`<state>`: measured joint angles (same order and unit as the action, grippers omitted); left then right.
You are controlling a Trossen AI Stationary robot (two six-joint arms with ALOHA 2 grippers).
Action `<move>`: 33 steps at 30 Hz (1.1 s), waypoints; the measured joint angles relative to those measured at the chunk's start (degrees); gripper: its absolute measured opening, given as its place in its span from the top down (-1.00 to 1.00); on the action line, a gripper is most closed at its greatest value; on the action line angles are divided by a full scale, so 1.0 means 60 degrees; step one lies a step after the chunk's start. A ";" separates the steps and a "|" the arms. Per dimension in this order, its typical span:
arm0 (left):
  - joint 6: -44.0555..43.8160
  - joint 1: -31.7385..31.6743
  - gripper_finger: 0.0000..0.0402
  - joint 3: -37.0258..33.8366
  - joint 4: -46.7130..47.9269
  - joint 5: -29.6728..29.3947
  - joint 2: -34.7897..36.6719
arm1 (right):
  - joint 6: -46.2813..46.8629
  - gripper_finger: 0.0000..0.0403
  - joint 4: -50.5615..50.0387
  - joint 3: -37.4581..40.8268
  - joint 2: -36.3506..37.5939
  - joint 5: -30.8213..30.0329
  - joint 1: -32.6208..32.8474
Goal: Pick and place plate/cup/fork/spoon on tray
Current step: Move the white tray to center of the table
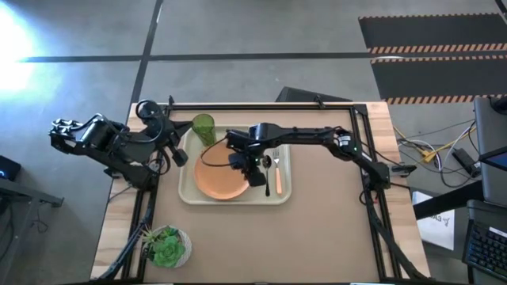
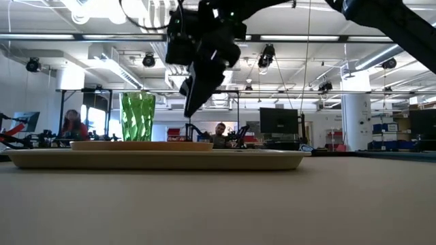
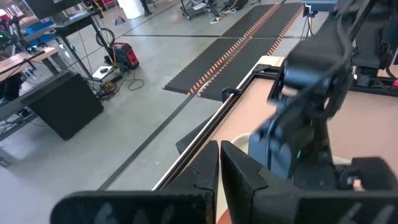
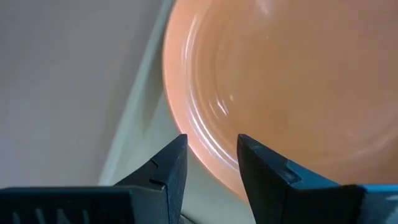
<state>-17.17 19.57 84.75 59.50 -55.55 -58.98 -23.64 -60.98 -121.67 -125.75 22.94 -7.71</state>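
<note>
On the surface [image 1: 317,229]: a cream tray [image 1: 188,194] lies toward the left-centre, carrying all four pieces of tableware.
Plate: the orange plate [image 1: 218,182] lies flat in the tray, filling much of its left and middle part.
Cup: the green cup [image 1: 203,127] stands upright in the tray's far left corner; the low view shows its ribbed translucent wall [image 2: 137,117] rising behind the plate's edge [image 2: 143,145].
Fork: the fork [image 1: 279,178], pink handle, lies along the tray's right side.
Spoon: the spoon [image 1: 268,166] lies just beside the fork, partly under the right arm; the low view shows neither utensil.
Right claw: the right claw [image 1: 255,176] hangs over the plate's right edge. The right wrist view alone shows its fingers [image 4: 168,171] parted with nothing between them, the plate's rim [image 4: 205,140] and the tray's wall [image 4: 134,127] below. The low view shows it [image 2: 191,102] clear above the tray [image 2: 157,159].
Left claw: the left claw [image 1: 176,149] waits at the tray's left edge near the cup; its own view shows the fingers [image 3: 208,171] pressed together, empty.
Elsewhere: a white bowl of green leaves [image 1: 166,247] sits at the surface's near left corner, seen only from above. The low view shows people [image 2: 71,124] in the room behind.
</note>
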 joint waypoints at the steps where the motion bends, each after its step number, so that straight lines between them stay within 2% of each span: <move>1: 0.0000 0.0000 1.00 0.0000 0.0020 0.0000 0.0000 | 0.0147 0.37 0.0077 0.0000 0.0115 -0.0025 0.0019; 5: -0.0017 0.0000 1.00 0.0000 0.0167 0.0004 0.0031 | 0.0826 0.51 0.0409 0.0000 0.0733 -0.0202 0.0038; 9: -0.0022 0.0004 1.00 0.0000 0.0188 0.0098 0.0087 | 0.1074 0.87 0.0488 0.0000 0.1516 -0.1012 0.0075; 16: -0.0318 0.0004 1.00 -0.0339 0.0475 0.0791 0.0324 | 0.1408 0.96 0.0544 0.0000 0.3892 -0.3157 0.0194; 20: -0.1557 0.0004 1.00 -0.0919 0.1348 0.0805 0.0599 | 0.1719 0.96 0.0715 0.0000 0.5255 -0.3861 0.0279; 25: -0.3738 0.0004 1.00 -0.2356 0.2311 0.0961 0.1006 | 0.1956 0.96 0.0765 0.0026 0.6411 -0.3850 0.0387; 30: -0.5479 -0.0096 1.00 -0.4352 0.2495 0.1002 0.1295 | 0.2079 0.96 0.0737 0.0073 0.6772 -0.3882 0.0432; 33: -0.7162 -0.0485 1.00 -0.5284 0.3166 0.1011 0.1359 | 0.2150 0.96 0.0712 0.0073 0.6775 -0.3847 0.0438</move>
<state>-60.14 16.66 53.04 78.49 -49.48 -50.82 -10.74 -56.71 -121.23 -85.10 -0.14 -5.08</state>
